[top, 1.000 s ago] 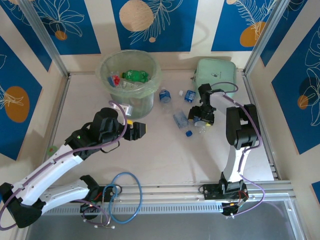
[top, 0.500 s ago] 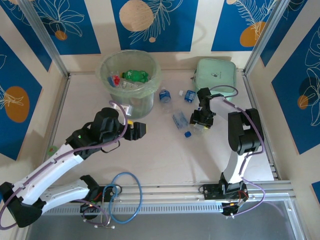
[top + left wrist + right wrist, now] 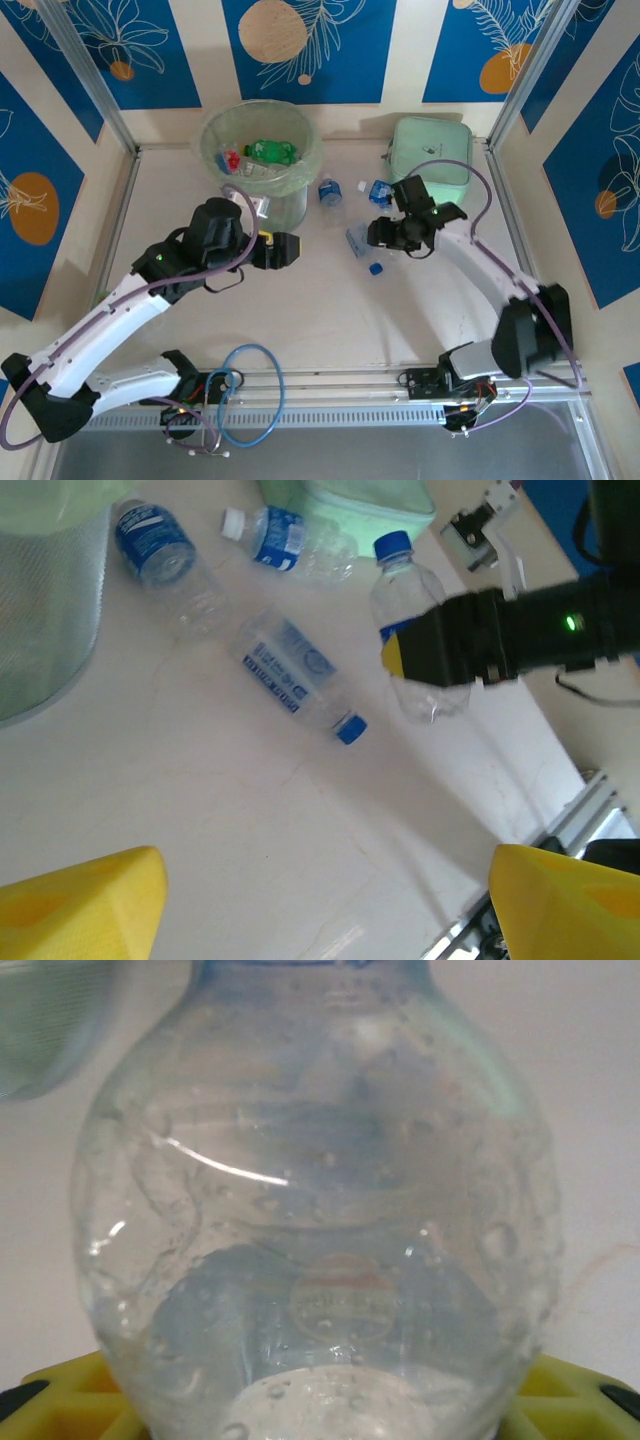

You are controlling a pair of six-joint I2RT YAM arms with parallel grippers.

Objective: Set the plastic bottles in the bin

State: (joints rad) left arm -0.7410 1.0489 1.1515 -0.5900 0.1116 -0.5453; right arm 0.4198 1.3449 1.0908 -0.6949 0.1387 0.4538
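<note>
- Bin (image 3: pixel 215 150): upright at the far left of the worktop (image 3: pixel 320 320). A green-tinted bottle (image 3: pixel 270 152) and a few others already lie inside it.
- Left gripper (image 3: pixel 283 250): hovers just in front of the bin, fingers spread wide, holding nothing.
- Three bottles lie loose on the worktop between the bin and the right arm. A blue-labelled bottle (image 3: pixel 158 548) is nearest the bin, and a white-capped bottle (image 3: pixel 272 535) lies beyond it. A long clear bottle (image 3: pixel 295 675) lies on its side, blue cap toward the arms.
- Right gripper (image 3: pixel 385 233): pinched hard on the held bottle (image 3: pixel 405 590), gripping low on its crumpled clear body, blue cap pointing away. The bottle is clear of the worktop.
- Mint green case (image 3: pixel 432 150): far right, behind the right arm; not part of the job.
- Step in hand, as I judge it: the grasp is made and the handover to the left gripper comes next.
- Next move calls for lifting over the loose bottles and swinging left. It must pass the bottle to the left gripper near the bin and let go only once that one holds it.
</note>
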